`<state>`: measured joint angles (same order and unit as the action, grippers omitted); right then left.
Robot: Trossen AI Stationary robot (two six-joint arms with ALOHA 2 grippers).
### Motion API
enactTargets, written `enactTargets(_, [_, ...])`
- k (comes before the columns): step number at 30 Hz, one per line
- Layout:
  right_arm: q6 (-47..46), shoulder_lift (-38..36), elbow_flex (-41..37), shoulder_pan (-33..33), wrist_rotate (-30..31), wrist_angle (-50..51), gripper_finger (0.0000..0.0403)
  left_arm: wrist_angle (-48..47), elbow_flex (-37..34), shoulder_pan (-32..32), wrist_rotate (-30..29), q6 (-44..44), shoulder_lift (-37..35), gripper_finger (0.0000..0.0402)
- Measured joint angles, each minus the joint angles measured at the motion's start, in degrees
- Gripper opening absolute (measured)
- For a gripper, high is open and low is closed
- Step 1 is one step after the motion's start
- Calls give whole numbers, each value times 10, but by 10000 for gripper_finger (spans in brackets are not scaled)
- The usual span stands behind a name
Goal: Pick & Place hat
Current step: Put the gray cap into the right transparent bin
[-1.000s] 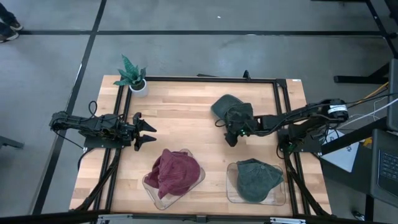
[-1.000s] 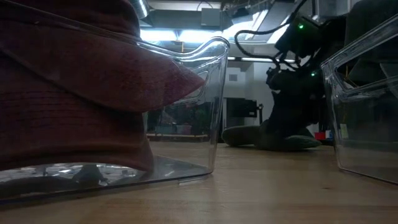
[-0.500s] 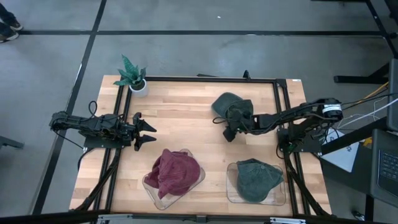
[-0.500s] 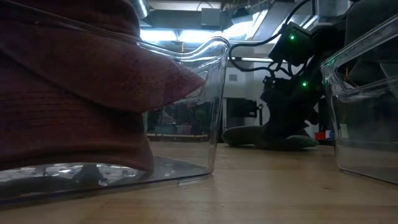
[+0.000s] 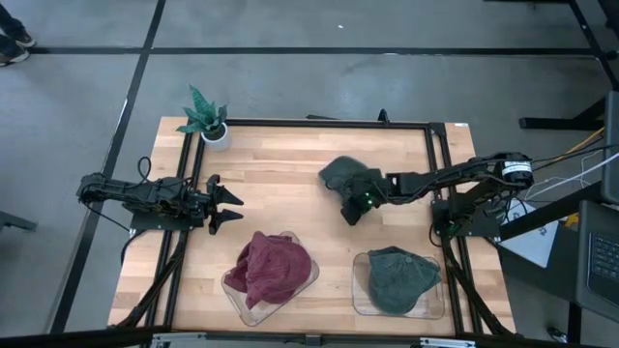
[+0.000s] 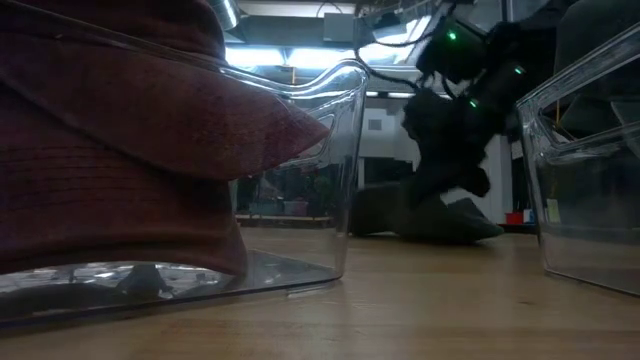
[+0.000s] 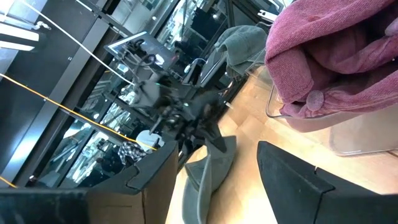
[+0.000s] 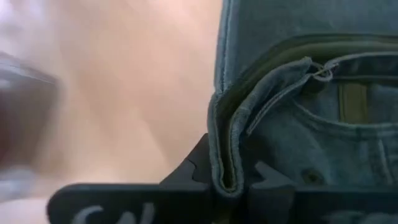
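Right gripper: you see it over the middle of the table, its fingers clamped on a folded edge of the loose hat; the right wrist view shows the fabric fold pinched between the two dark fingers.
Loose hat: dark green, near the table's centre, partly on the wood and partly under the gripper; in the low view it lies on the surface beneath the arm.
Left gripper: you find it at the table's left side, fingers spread apart and holding nothing.
Left tray: clear plastic, at the front edge, holding a dark red hat.
Right tray: clear plastic, at the front edge, holding a second green hat.
Plant: a small potted plant stands at the table's far left corner.
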<state>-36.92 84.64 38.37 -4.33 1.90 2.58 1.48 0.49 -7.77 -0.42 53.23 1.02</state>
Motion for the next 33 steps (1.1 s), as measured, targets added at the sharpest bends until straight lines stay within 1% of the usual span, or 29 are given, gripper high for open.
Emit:
enactTargets(4, [-8,0,38,-22,-111,-28,8,0,0,0,0,0,0,217])
enactTargets(10, [-36,0,113,-59,-275,-31,8,0,0,0,0,0,0,214])
enactTargets(13, [-49,-1,145,-71,-343,-33,8,0,0,0,0,0,0,216])
enactTargets(15, [-60,-1,157,-76,-378,-43,8,0,0,0,0,0,0,216])
enactTargets(18, [-76,-1,163,-84,-414,-77,8,0,0,0,0,0,0,214])
enactTargets(20, [-78,-1,157,-93,-424,-92,8,0,0,0,0,0,0,214])
enactTargets(24, [-86,4,118,-113,-435,-88,8,0,0,0,0,0,0,217])
enactTargets(26, [-106,10,92,-118,-463,-106,8,0,0,0,0,0,0,217])
enactTargets(29, [-135,19,57,-117,-503,-161,8,0,0,0,0,0,0,215])
enactTargets(33, [-141,19,37,-125,-501,-180,8,0,0,0,0,0,0,215])
